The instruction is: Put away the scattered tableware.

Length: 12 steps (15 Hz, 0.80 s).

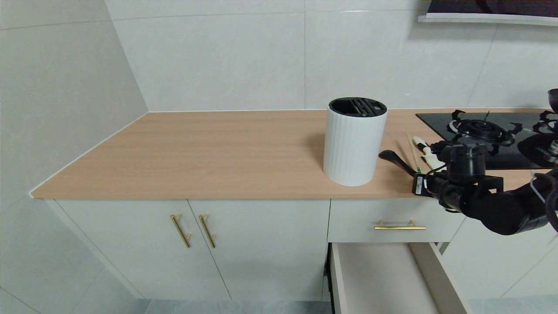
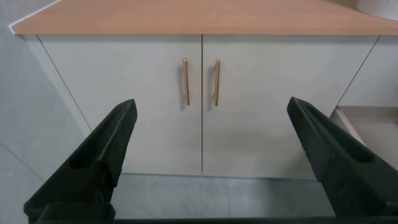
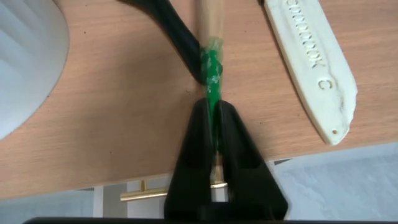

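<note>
Now we see the right tool [image 3: 213, 111] down at the front edge of the worktop [image 1: 209, 152]. Its jaws are pinched almost together on the green-wrapped end of a wooden chopstick [image 3: 210, 25]. The chopstick is tilted up off the wood, its bare shaft running from the tool towards the back edge.

Just beside it on one side we have a black-handled utensil [image 3: 169, 30], whose handle slants in until it meets the chopstick at the green wrap. On the other side lies a white-handled utensil [image 3: 310, 59], flat and a little apart from the chopstick. All three are in the strip between the utensil holder [image 1: 354, 148] and the gas hob [image 1: 484, 131], near the front edge.

The holder is a white ribbed cylinder with a black slotted top. It stands upright towards the right end of the worktop, just beside the black handle.

Below the front edge, under the tool, a drawer [image 1: 383, 279] hangs pulled open.

Over on the left, we find the left tool [image 2: 211, 165] low in front of the cabinet doors [image 2: 261, 106]. Its jaws are spread wide with nothing between them, and the doors' two gold handles [image 2: 185, 82] show between its fingers.
</note>
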Motion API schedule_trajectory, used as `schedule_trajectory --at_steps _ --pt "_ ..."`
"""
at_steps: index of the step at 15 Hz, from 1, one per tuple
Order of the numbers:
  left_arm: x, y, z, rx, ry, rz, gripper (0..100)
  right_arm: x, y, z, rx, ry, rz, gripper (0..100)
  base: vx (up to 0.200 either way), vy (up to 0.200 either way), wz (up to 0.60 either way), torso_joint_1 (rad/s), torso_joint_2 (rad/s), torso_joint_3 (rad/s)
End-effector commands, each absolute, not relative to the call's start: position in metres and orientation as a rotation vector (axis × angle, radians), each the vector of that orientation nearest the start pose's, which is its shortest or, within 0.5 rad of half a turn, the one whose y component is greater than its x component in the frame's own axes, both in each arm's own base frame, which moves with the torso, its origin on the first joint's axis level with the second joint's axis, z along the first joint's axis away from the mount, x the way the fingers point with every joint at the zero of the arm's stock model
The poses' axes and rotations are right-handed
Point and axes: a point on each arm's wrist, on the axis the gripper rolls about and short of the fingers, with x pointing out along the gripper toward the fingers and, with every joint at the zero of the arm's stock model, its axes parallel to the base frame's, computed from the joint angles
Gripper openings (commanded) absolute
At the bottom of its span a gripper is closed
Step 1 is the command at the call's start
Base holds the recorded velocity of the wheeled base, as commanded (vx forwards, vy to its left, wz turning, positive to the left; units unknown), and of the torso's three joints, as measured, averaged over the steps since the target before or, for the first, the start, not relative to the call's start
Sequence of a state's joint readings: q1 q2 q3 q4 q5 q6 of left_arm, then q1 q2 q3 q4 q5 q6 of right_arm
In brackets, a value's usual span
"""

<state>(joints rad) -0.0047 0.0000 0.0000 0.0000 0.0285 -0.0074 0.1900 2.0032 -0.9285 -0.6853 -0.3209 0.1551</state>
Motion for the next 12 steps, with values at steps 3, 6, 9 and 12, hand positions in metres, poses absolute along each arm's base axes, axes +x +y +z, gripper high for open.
schedule_trajectory --at_steps 3,6,9,12 --pt "-0.023 0.001 0.075 -0.006 0.0 0.025 100 0.361 0.062 0.122 0.058 0.351 -0.158 0 0.0 0.0 0.0 0.0 0.0 0.0" --pt "-0.023 0.001 0.075 -0.008 0.0 0.025 100 0.358 0.062 0.131 0.064 0.329 -0.158 0 0.0 0.0 0.0 0.0 0.0 0.0" --pt "-0.023 0.001 0.075 -0.008 0.0 0.025 100 0.345 0.06 0.152 0.076 0.285 -0.147 0 0.0 0.0 0.0 0.0 0.0 0.0" --pt "-0.023 0.001 0.075 -0.008 0.0 0.025 100 0.328 0.058 0.169 0.073 0.299 -0.141 0 0.0 0.0 0.0 0.0 0.0 0.0"
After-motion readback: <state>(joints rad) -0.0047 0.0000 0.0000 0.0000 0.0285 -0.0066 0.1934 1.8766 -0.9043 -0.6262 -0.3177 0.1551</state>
